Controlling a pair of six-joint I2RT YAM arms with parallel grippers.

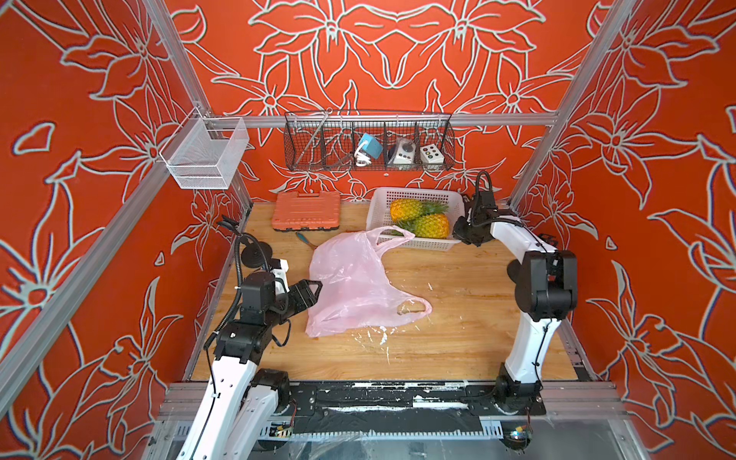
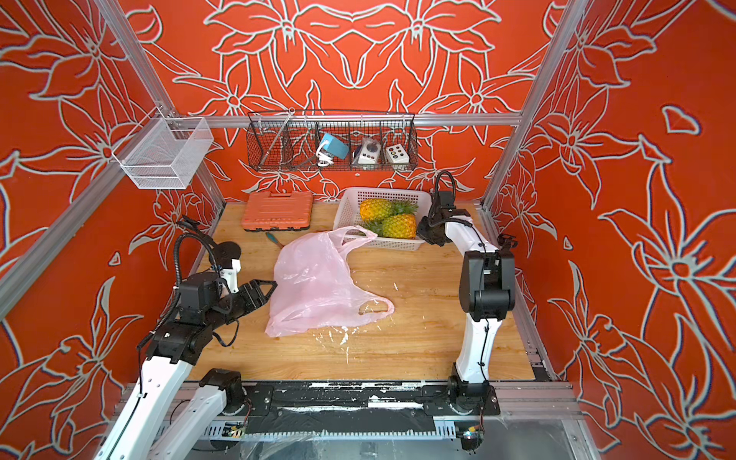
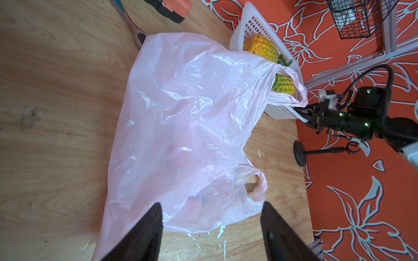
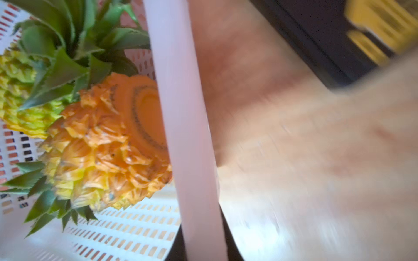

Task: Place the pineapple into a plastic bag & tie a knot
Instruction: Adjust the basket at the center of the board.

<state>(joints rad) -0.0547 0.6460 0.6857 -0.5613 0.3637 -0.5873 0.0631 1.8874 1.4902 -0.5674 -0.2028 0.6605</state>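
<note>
A pale pink plastic bag (image 1: 350, 286) lies flat and crinkled near the middle of a wooden surface (image 1: 458, 338), with its two handles loose. One handle (image 1: 414, 310) rests on the wood. The other handle (image 1: 394, 235) is draped over the front rim of a white slotted basket (image 1: 422, 243) at the back right.

Two pineapples (image 1: 432, 226) lie side by side inside that basket, with their leafy tops pointing opposite ways.

The right gripper (image 4: 203, 245) is at the basket's right front corner. In the right wrist view its dark fingers press on either side of the basket's rim, clamping it.

The left gripper (image 3: 211, 204) hovers at the bag's closed end with its fingers spread wide, holding nothing.

An orange tool case (image 1: 306, 211) sits at the back of the surface, left of the basket.
</note>
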